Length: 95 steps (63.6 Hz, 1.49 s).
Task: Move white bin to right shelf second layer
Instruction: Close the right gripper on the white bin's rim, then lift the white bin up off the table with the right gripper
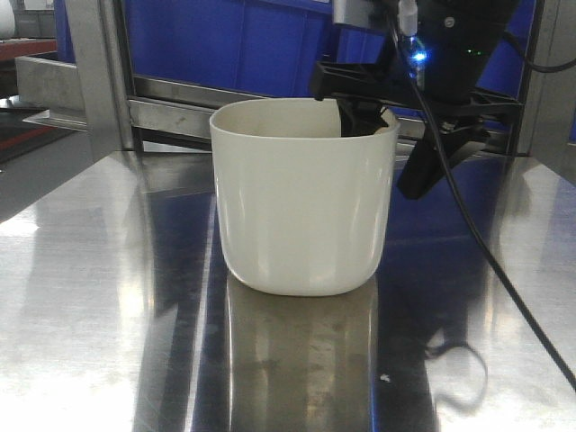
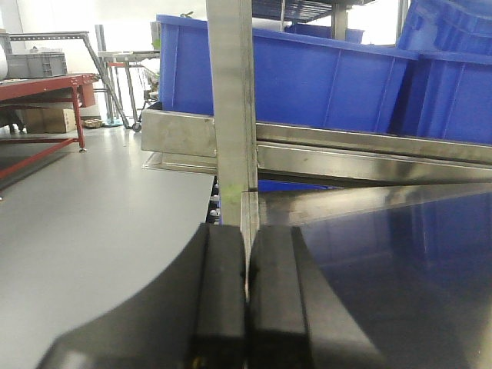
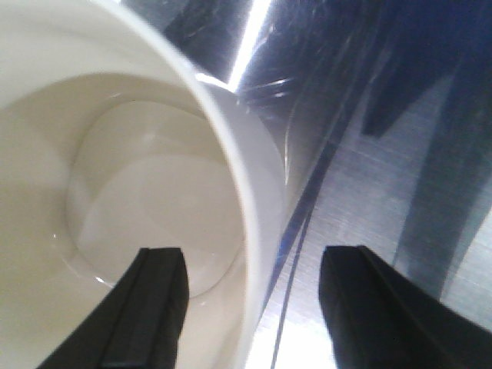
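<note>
The white bin (image 1: pixel 304 202) stands upright at the centre of the frame on the steel tabletop (image 1: pixel 99 270), and the step in hand looks like taking hold of its wall. The right gripper (image 3: pixel 254 265) is spread wide and straddles the rim, one finger inside the tub at lower left, the other outside at lower right, neither visibly pressing the plastic. To do this well, I judge it should sink a little deeper so the pads bite below the rounded lip, close squarely on the smooth tapered wall, then lift straight up, keeping its cable (image 1: pixel 486 252) clear. The right wrist view alone shows the gap on each side of the wall and the bare inside of the bin; the front view alone shows the whole tub and where it sits. The left wrist view shows the left gripper (image 2: pixel 247 246) pressed shut on nothing, facing a steel post (image 2: pixel 231 100) and blue crates (image 2: pixel 307 77). No roller-lined shelf level is clearly visible.
</note>
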{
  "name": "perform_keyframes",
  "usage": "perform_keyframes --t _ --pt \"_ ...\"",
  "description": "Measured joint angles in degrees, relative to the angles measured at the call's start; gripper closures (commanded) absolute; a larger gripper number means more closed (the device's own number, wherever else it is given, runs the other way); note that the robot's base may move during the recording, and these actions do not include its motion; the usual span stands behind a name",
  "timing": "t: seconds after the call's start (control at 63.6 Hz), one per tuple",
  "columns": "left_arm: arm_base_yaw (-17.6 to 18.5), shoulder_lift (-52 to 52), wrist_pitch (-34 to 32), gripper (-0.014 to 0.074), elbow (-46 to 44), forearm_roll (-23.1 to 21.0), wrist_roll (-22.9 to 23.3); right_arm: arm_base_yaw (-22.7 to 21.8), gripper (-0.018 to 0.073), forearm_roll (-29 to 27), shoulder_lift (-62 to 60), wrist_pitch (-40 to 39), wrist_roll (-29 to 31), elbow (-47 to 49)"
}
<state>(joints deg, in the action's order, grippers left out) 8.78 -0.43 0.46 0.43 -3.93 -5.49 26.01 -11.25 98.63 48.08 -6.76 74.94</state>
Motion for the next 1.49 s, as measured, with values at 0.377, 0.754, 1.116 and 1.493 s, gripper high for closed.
perform_keyframes --t 0.377,0.754,1.116,1.493 --pt "0.0 0.0 0.0 0.0512 0.0 0.0 0.0 0.0 0.033 -0.12 1.23 0.4 0.0 0.19" --pt "0.0 0.0 0.0 0.0512 0.0 0.0 0.0 0.22 0.0503 0.34 -0.02 -2.56 0.0 0.33" --pt "0.0 0.0 0.0 0.0512 0.0 0.0 0.0 0.35 0.0503 7.07 -10.04 -7.04 0.0 0.33" --pt "0.0 0.0 0.0 0.0512 0.0 0.0 0.0 -3.59 0.0503 8.71 -20.17 -8.21 0.0 0.11"
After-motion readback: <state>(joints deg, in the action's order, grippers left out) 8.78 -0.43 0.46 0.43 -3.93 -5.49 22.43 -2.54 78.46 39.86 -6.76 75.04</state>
